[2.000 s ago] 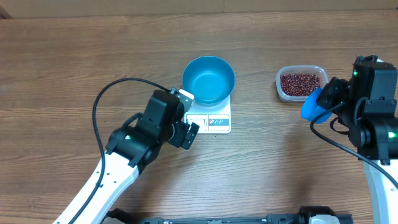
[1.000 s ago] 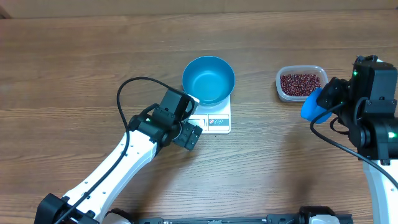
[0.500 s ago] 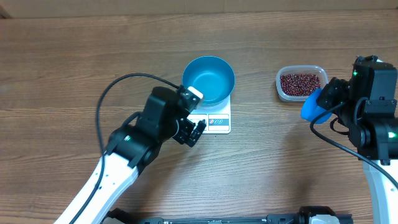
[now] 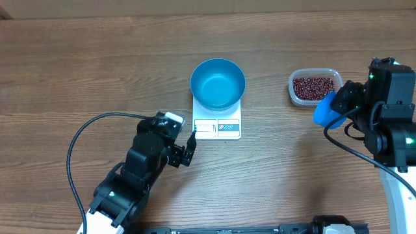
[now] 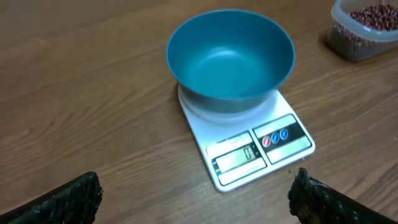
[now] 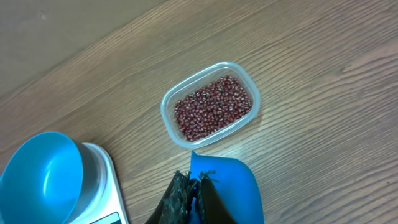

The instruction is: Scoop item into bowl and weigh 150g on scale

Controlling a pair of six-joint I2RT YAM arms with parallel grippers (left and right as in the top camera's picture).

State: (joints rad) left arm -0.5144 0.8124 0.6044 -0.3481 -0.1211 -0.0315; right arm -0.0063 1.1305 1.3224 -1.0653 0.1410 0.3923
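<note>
Blue bowl (image 4: pixel 218 83) — white scale (image 4: pixel 218 129); red-brown beans (image 4: pixel 314 86)

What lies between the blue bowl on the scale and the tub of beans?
Nothing: only bare wooden table separates the bowl from the tub, clearest in the overhead view.

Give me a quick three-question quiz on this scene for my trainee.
1. True or false: the bowl sits on the scale.
2. Where are the beans? A) in the bowl B) in the clear tub C) loose on the scale
3. Fill in: the right claw is shut on the blue ____.

Key: 1 true; 2 B; 3 scoop.
</note>
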